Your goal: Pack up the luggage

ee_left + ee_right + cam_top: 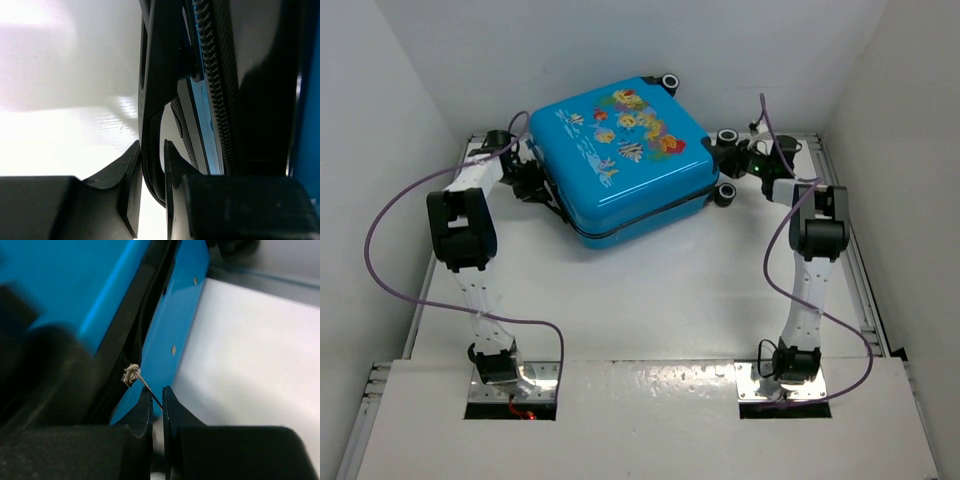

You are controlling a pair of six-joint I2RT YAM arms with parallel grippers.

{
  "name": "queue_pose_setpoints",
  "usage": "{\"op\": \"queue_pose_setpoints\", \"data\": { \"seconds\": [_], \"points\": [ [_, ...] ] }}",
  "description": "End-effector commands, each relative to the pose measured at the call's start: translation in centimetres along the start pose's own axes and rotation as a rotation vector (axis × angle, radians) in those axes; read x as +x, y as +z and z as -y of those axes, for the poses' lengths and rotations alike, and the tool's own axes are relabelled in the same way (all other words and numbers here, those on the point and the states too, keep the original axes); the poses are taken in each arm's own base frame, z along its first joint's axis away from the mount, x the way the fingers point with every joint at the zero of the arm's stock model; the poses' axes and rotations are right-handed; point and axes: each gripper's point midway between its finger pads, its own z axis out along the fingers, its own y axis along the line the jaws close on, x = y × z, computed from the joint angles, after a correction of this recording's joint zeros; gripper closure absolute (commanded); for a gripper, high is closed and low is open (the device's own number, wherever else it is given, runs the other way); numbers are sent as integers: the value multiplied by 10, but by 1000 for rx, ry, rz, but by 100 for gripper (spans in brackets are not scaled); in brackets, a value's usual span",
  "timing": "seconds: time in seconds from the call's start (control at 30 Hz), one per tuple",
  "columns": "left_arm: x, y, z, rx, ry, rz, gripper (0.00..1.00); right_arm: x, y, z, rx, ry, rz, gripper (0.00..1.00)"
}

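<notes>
The luggage (620, 160), a bright-blue hard-shell suitcase with cartoon fish prints, lies flat with its lid up at the back middle of the table. My left gripper (532, 180) is at its left side. In the left wrist view the left gripper (151, 150) is shut on a black handle loop (150, 100) beside the zipper teeth (215, 75). My right gripper (730, 150) is at the suitcase's right side. There the right gripper (156, 392) is shut on the thin pull tab hanging from the silver zipper slider (131, 374) in the seam between the blue shells (175, 320).
Black wheels stick out of the suitcase at the back (670, 82) and at the right (724, 193). White walls enclose the table (650, 290) on the left, right and back. Purple cables (390, 220) loop off both arms.
</notes>
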Motion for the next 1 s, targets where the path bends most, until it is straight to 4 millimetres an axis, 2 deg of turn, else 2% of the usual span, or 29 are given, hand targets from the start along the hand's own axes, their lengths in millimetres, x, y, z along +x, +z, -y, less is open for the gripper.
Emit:
{"op": "queue_pose_setpoints", "data": {
  "seconds": [0.0, 0.03, 0.07, 0.1, 0.13, 0.17, 0.2, 0.27, 0.3, 0.37, 0.4, 0.43, 0.47, 0.5, 0.57, 0.6, 0.63, 0.67, 0.73, 0.77, 0.8, 0.83, 0.87, 0.9, 0.93, 0.97],
  "points": [
    [-15, 23, -146, -512, 191, 36, 100, -101, -43, 141, 571, -137, 307, 100],
    [-14, 25, -141, -497, 199, 34, 100, -79, -34, 152, 572, -105, 277, 100],
    [-16, 27, -141, -497, 209, 33, 100, -75, -25, 152, 563, -102, 268, 100],
    [-16, 27, -141, -497, 209, 33, 100, -109, -16, 148, 549, -142, 327, 100],
    [-15, 29, -137, -493, 217, 32, 100, -77, -6, 164, 558, -99, 279, 100],
    [-12, 34, -134, -490, 234, 19, 100, -77, 3, 163, 548, -97, 280, 100],
    [-12, 34, -134, -489, 234, 19, 100, -119, 13, 154, 527, -153, 356, 100],
    [-15, 38, -121, -478, 260, 25, 100, -83, 32, 171, 533, -128, 303, 100],
    [-14, 39, -119, -469, 260, 25, 100, -107, 42, 167, 515, -177, 355, 100],
    [-14, 46, -111, -449, 259, 25, 100, -98, 57, 165, 516, -200, 366, 100],
    [-12, 49, -103, -433, 273, 22, 100, -89, 68, 156, 495, -209, 355, 100],
    [-11, 52, -96, -428, 286, 19, 100, -91, 70, 151, 484, -221, 371, 100],
    [-11, 53, -94, -418, 275, 21, 100, -81, 78, 141, 467, -210, 354, 100],
    [-14, 54, -86, -404, 287, 28, 86, -81, 80, 136, 453, -215, 363, 97],
    [-23, 48, -71, -374, 270, 64, 65, -81, 78, 121, 434, -169, 366, 88],
    [-26, 48, -67, -359, 272, 72, 58, -83, 76, 117, 429, -162, 367, 76],
    [-33, 42, -62, -355, 260, 100, 39, -82, 76, 109, 402, -141, 363, 69],
    [-35, 40, -53, -340, 258, 111, 32, -69, 71, 100, 388, -118, 330, 61],
    [-48, 29, -39, -304, 242, 171, 22, -107, 61, 68, 330, -139, 373, 44],
    [-51, 26, -27, -281, 249, 189, 11, -70, 59, 64, 318, -92, 310, 42],
    [-55, 23, -24, -275, 236, 216, 7, -107, 49, 35, 269, -141, 363, 39],
    [-55, 22, -12, -242, 250, 225, 5, -109, 46, 22, 243, -153, 366, 35],
    [-63, 12, 5, -213, 273, 263, 0, -67, 43, 17, 238, -99, 291, 35],
    [-65, 9, 13, -202, 275, 286, 0, -99, 33, -18, 160, -153, 331, 34],
    [-60, 11, 29, -162, 299, 283, 0, -80, 28, -26, 145, -143, 304, 34],
    [-66, 1, 39, -136, 309, 311, 0, -58, 32, -49, 95, -125, 258, 34]
  ]
}}
